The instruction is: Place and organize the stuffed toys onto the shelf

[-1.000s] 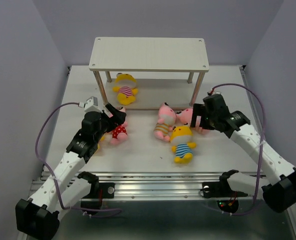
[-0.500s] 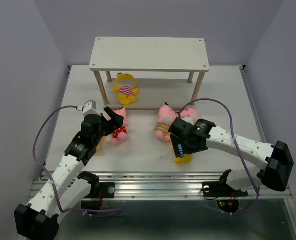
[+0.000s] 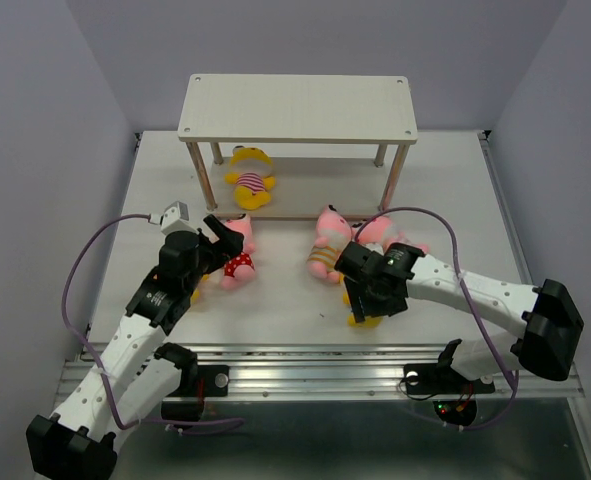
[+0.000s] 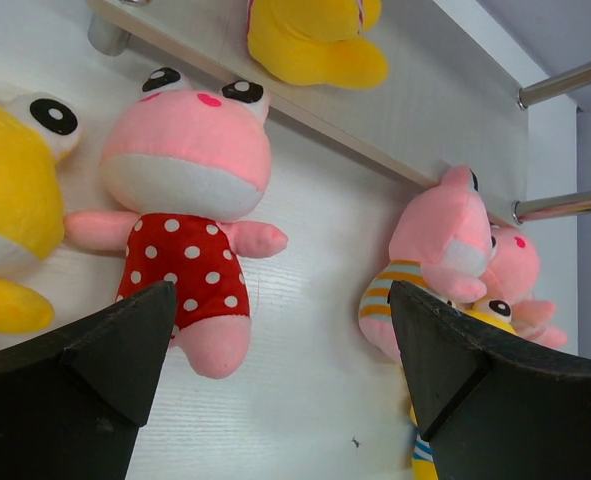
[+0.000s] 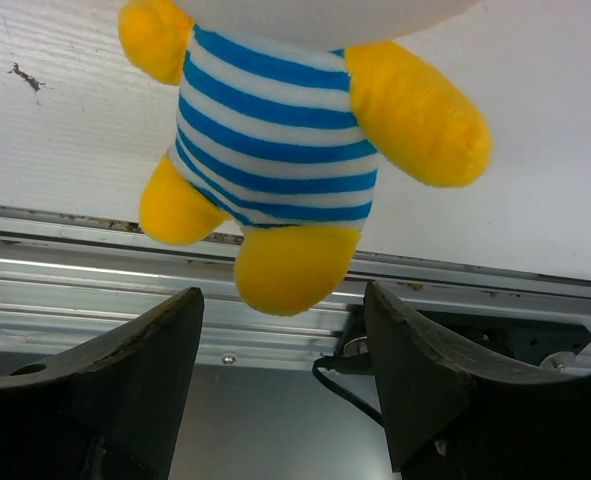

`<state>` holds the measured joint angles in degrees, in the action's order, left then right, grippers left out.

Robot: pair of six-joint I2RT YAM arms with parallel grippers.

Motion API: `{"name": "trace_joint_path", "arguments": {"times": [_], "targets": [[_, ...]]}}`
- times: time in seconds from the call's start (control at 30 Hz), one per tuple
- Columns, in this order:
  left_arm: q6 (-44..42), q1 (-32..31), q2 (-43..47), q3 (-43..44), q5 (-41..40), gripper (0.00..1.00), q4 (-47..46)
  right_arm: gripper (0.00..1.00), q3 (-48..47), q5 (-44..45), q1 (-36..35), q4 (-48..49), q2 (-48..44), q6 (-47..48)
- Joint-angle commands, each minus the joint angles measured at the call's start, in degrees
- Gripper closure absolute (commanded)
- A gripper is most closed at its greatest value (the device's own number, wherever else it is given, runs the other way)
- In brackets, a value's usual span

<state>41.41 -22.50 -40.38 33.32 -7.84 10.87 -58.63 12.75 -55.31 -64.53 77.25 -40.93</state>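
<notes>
One white table point(image 3: 455, 190) carries everything. The shelf point(image 3: 297, 108) stands centred at the far edge, and a yellow toy in pink stripes point(image 3: 250, 178) lies on its lower board near the left end. The left gripper point(image 4: 280, 330) hovers with its fingers spread wide and holds nothing, above the pink polka-dot toy point(image 4: 185, 200). A second yellow toy point(image 4: 10, 200) lies just beside that one, toward the left edge. The right gripper point(image 5: 280, 330), also spread and empty, hangs over the blue-striped yellow toy point(image 5: 275, 150) close to the near edge. The pink striped toy point(image 3: 327, 245) and another pink toy point(image 3: 375, 230) lie pressed together just in front of the shelf.
</notes>
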Motion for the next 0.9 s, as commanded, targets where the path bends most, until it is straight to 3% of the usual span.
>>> {"name": "trace_joint_path", "arguments": {"times": [0.0,0.27,0.4,0.5,0.6,0.87], "targets": [[-0.28,-0.26,0.39,-0.62,-1.13,0.01,-0.85,0.32,0.89,-1.42,-0.33,2.74,-0.70,0.06],[-0.10,-0.26,0.57,-0.71,-1.30,0.01,-0.85,0.50,2.38,1.30,-0.33,5.99,0.26,0.67],[-0.10,-0.26,0.83,-0.80,-1.39,0.01,-0.68,0.70,1.86,1.22,-0.33,5.39,1.06,1.20],[0.08,-0.26,1.18,-1.15,-1.48,0.01,-0.85,0.78,1.24,0.96,-0.33,3.72,0.53,0.94],[0.16,-0.35,1.36,-1.24,-1.48,0.01,-0.85,0.99,-0.16,1.13,-0.33,1.44,-1.05,-0.03],[0.08,-0.35,1.36,-1.42,-1.04,0.01,-1.29,0.99,-6.74,-1.32,-0.33,-2.08,-6.93,2.43]]}}
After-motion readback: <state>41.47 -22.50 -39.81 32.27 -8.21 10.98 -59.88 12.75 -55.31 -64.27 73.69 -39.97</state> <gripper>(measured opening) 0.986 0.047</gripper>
